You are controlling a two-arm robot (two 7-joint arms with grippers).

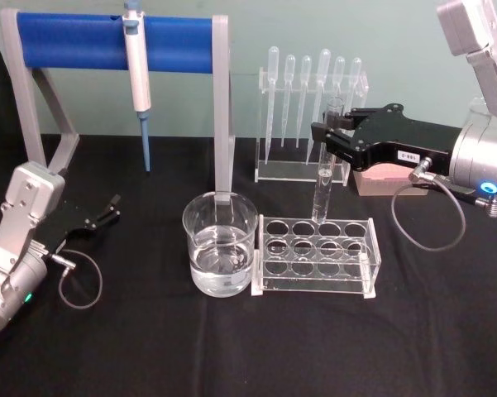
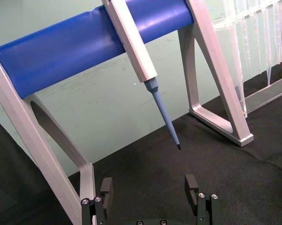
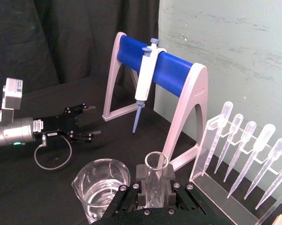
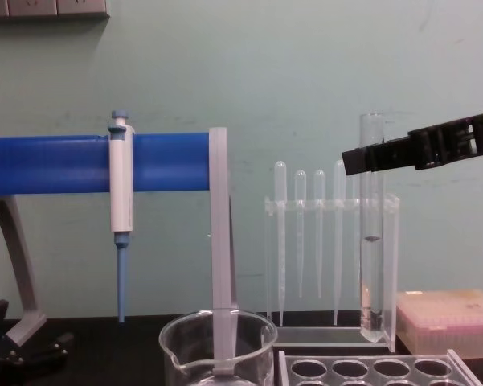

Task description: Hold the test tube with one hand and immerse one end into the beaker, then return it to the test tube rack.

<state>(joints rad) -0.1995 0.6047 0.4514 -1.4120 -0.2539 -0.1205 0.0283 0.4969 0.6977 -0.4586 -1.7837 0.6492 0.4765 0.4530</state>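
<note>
As it hangs, test tube (image 1: pixel 322 190) — clear, round-bottomed

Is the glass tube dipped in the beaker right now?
No, the right gripper holds the tube upright over the rack, beside the beaker and outside it; the left gripper rests open at the table's left.

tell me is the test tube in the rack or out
Out: the right claw holds the test tube upright, its rounded bottom hanging clear above the rack.

- White-and-blue micropipette (image 1: pixel 137 66) hangs on a blue-barred stand (image 1: pixel 66 43), far left.
- Plastic pipettes (image 1: pixel 306 76) upright in a clear holder (image 1: pixel 281 172), far centre.
- Pink box (image 1: pixel 384 179), far right.
</note>
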